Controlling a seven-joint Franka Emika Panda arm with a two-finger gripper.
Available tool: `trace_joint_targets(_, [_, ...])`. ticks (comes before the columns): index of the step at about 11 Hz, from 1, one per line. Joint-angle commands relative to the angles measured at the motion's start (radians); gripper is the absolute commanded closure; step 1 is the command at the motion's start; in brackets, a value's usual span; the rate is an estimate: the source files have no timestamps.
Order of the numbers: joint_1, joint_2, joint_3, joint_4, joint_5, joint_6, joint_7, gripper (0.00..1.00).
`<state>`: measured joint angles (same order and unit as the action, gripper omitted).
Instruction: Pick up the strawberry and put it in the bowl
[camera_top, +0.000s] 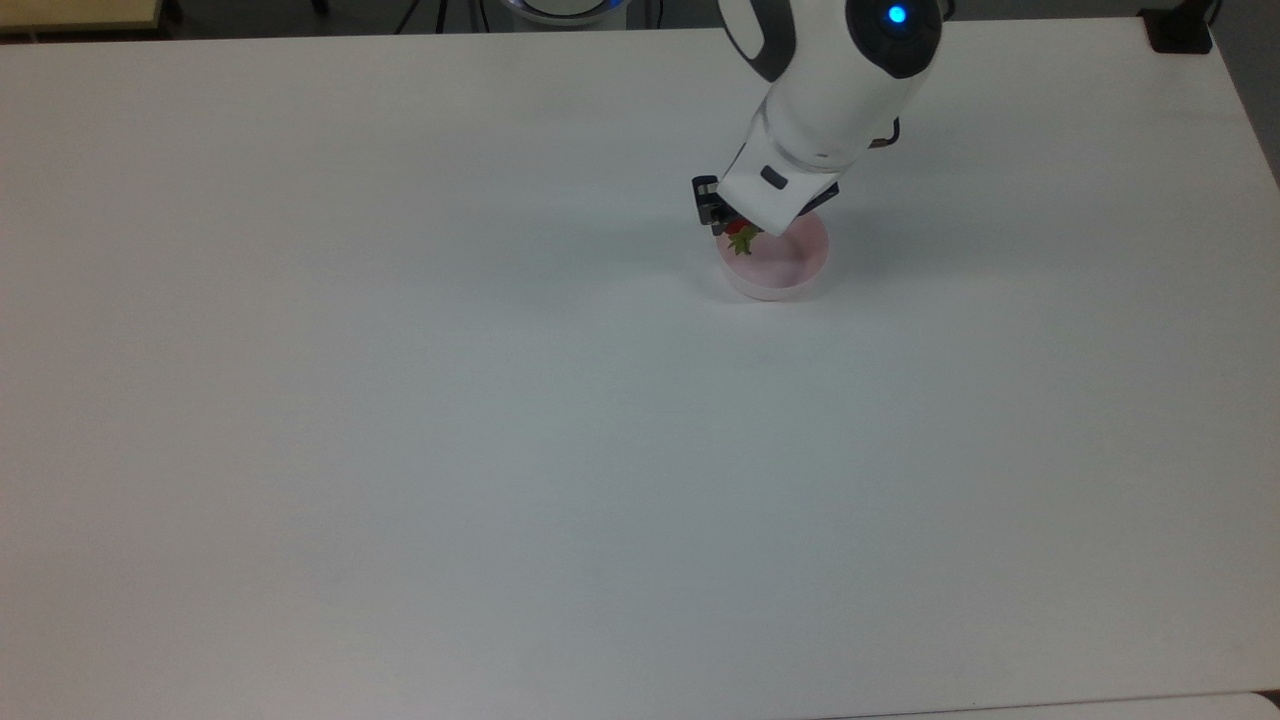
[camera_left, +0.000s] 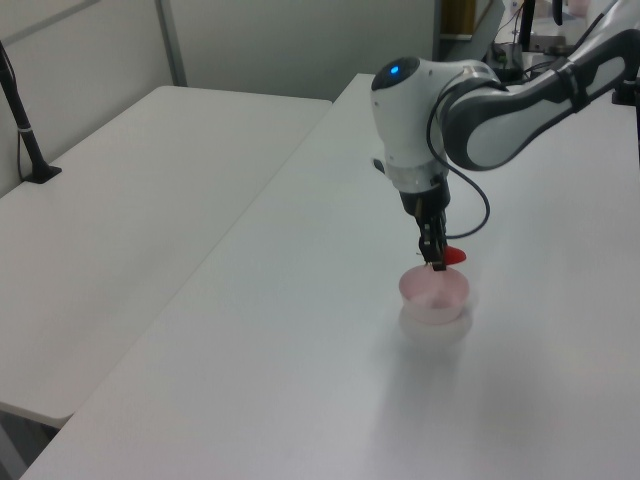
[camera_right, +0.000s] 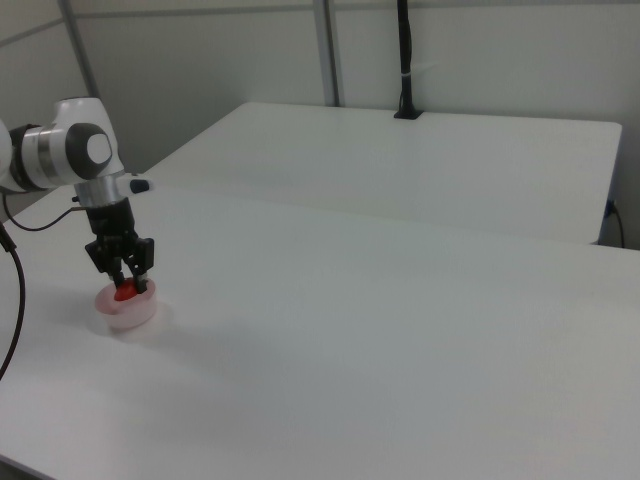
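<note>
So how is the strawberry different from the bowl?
The strawberry is glossy red with a green cap; the bowl is pale pink. The strawberry is much smaller than the bowl. The strawberry is held up in the gripper; the bowl sits on the table.

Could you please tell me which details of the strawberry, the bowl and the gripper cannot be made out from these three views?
- Strawberry: in the top view the gripper and wrist cover its red body; mostly the green cap shows.
- Bowl: in the top view the wrist hides its far rim.
</note>
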<state>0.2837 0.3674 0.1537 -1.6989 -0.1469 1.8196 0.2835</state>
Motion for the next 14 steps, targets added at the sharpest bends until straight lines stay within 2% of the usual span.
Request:
trace_joint_targets(1, [0.042,-0.028,-0.013,-0.042,0.032,0.018,0.054,0.55])
trace_joint_targets(2, [0.048,-0.03,-0.006,-0.035,0.042,0.015,0.057,0.16])
trace_joint_targets(3, [0.055,-0.034,-0.006,-0.03,0.043,0.017,0.098,0.0])
trace_joint_targets(5, [0.055,-0.051,-0.008,-0.004,0.032,0.004,0.118,0.0])
trace_joint_targets(7, [0.031,-0.114,-0.016,-0.002,0.027,0.004,0.115,0.0])
trace_joint_targets(9, [-0.056,-0.188,-0.017,-0.002,0.026,0.003,0.091,0.0])
trace_joint_targets(12, [-0.197,-0.298,-0.022,-0.002,0.032,-0.029,-0.079,0.0])
trace_joint_targets(14, [-0.262,-0.344,-0.022,0.005,0.039,-0.084,-0.119,0.0])
